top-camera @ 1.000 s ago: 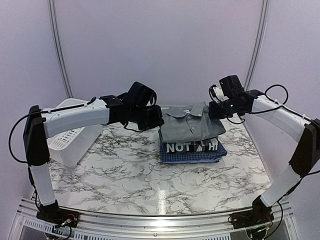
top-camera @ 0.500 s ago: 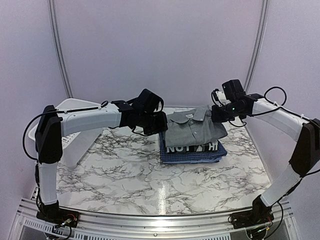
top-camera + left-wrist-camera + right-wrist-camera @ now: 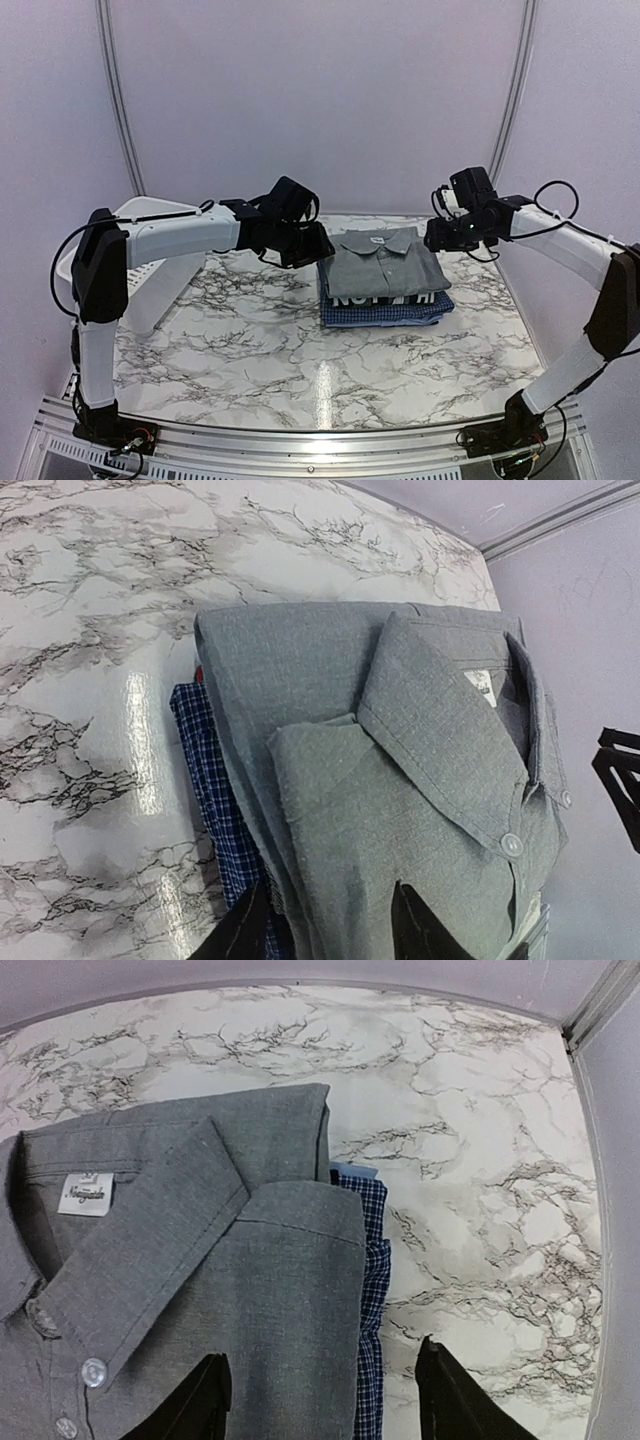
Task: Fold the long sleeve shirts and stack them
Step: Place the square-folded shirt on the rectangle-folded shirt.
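Note:
A folded grey collared shirt [image 3: 383,262] lies flat on top of a stack at the back middle of the marble table [image 3: 300,360]. Under it are a black shirt with white letters [image 3: 385,297] and a blue checked shirt [image 3: 385,314]. My left gripper [image 3: 318,248] hovers at the stack's left edge. In the left wrist view this gripper [image 3: 325,932] is open over the grey shirt [image 3: 400,760], with the checked edge [image 3: 215,790] beside it. My right gripper [image 3: 432,235] is at the right edge. There it [image 3: 320,1400] is open above the grey shirt [image 3: 230,1260] and the checked cloth [image 3: 372,1260].
A white plastic tub [image 3: 145,285] stands at the left, partly under the left arm. Pale walls close in behind the stack and on both sides. Bare marble lies in front of the stack.
Both grippers have gone from shut to open and let go of the grey shirt. The shirt has settled lower and flatter onto the stack, and the right gripper has drawn slightly outward.

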Motion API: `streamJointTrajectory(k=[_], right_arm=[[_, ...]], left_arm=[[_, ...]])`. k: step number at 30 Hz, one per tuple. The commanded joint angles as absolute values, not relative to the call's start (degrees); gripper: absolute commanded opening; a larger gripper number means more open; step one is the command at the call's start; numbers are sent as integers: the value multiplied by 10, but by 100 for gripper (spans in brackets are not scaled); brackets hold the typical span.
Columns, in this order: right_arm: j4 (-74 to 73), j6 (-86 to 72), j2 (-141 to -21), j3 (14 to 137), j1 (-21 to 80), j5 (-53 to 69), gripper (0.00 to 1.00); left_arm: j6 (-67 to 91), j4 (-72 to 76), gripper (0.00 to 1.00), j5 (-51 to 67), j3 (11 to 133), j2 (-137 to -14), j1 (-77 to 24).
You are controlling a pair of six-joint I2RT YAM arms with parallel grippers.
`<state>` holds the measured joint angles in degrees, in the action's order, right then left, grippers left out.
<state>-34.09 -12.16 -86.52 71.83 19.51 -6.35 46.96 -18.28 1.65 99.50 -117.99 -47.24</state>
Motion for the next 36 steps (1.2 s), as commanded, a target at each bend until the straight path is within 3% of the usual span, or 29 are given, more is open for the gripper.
streamJointTrajectory(k=[1, 14, 21, 36], right_arm=[[-335, -140, -831, 742, 235, -85, 63], [-282, -176, -902, 711, 354, -153, 95], [-275, -198, -900, 682, 358, -156, 97], [-343, -310, -721, 550, 455, -190, 98]], left_arm=[[456, -180, 44, 13, 983, -1174, -465], [455, -179, 43, 9, 939, -1143, -460], [450, -179, 43, 14, 936, -1141, -458], [425, -180, 44, 29, 918, -1109, -422]])
